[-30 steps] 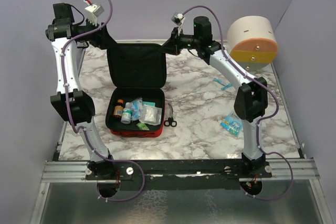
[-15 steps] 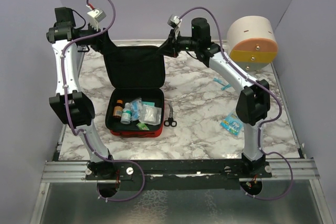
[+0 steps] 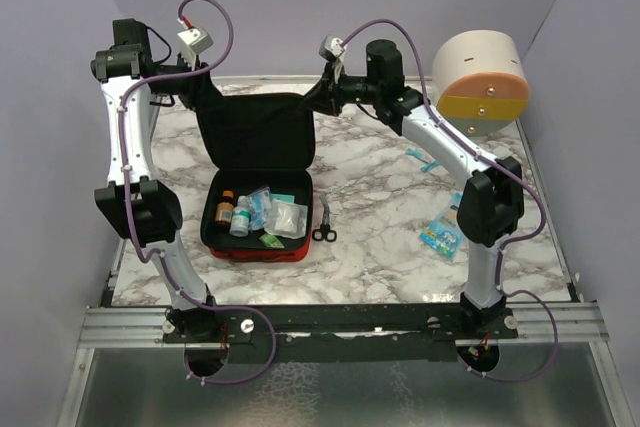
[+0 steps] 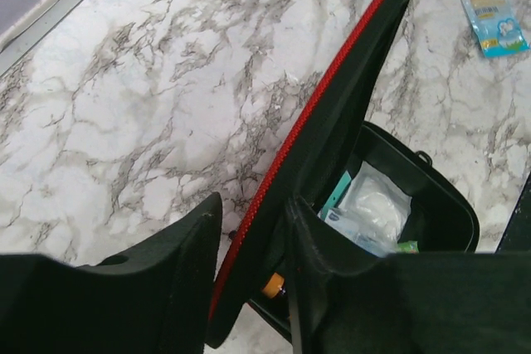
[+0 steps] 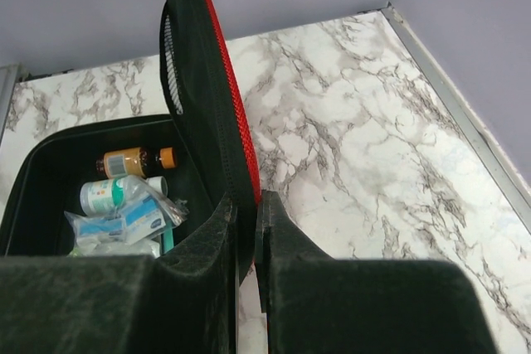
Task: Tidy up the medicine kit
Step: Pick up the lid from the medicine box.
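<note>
The rounded-square red zippered fabric medicine kit (image 3: 255,132), left of centre on the white marble table (image 3: 380,237), is held open for packing, its raised lid clamped at 1 o'clock by the right gripper (image 5: 246,201) and straddled at 11 o'clock by the left gripper (image 4: 251,205), grip undeterminable, base lying at 6 o'clock of both.

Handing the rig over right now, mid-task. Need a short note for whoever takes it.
Right tool: shut on the lid rim, far right corner.
Left tool: astride the lid rim at the far left corner; clamp unclear.
Medicine kit: open, lid raised; bottles and sachets inside.
Loose on the table: scissors beside the kit, blue packet, teal pieces.
Left: probably pack the loose items, then close and zip.
</note>
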Controlling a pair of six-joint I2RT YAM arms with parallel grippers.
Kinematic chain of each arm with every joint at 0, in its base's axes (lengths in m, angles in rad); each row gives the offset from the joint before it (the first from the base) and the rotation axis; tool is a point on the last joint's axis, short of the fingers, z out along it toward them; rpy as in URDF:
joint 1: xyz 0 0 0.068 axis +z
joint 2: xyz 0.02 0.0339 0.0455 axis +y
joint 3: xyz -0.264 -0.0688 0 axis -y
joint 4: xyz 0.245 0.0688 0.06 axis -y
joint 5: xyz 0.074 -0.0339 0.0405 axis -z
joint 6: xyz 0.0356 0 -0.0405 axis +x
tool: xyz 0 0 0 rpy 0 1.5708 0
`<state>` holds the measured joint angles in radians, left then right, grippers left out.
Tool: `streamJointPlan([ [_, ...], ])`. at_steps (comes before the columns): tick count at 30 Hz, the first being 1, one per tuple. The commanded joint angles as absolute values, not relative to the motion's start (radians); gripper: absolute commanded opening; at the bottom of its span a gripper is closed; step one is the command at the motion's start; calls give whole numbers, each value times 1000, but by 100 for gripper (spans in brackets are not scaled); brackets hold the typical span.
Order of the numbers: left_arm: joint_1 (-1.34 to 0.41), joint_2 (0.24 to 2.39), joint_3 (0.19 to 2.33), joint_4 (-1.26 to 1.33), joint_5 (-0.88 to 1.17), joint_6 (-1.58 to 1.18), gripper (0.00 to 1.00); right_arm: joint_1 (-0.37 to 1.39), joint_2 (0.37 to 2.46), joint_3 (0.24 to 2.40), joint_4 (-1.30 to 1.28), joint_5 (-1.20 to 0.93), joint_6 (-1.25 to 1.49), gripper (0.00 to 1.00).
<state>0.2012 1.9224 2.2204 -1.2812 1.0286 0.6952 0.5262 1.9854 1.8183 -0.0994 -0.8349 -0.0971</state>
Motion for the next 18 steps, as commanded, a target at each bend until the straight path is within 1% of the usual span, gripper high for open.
streamJointPlan([
  [1, 192, 1916, 2220, -1439, 1070, 814, 30, 558, 1973, 1787, -154, -823, -125, 1],
  [6, 190, 1886, 2158, -1437, 1082, 836, 4, 560, 1986, 1798, -149, -808, -126, 1],
  [7, 188, 1885, 2156, -1437, 1083, 835, 0, 560, 1989, 1801, -147, -803, -124, 1],
  [10, 188, 1884, 2154, -1415, 1082, 809, 0, 561, 1996, 1811, -137, -769, -102, 1],
  [11, 188, 1882, 2142, -1372, 1064, 763, 0, 561, 1995, 1812, -131, -747, -91, 5],
  [13, 188, 1869, 2109, -1240, 1024, 666, 0, 561, 1990, 1808, -119, -706, -80, 18],
  [14, 188, 1861, 2091, -1187, 1007, 625, 0, 561, 1986, 1805, -112, -674, -66, 22],
  [16, 189, 1839, 2048, -1064, 971, 532, 0, 561, 1974, 1798, -107, -619, -48, 31],
  [18, 188, 1815, 2000, -936, 931, 456, 0, 561, 1953, 1778, -92, -586, -32, 35],
])
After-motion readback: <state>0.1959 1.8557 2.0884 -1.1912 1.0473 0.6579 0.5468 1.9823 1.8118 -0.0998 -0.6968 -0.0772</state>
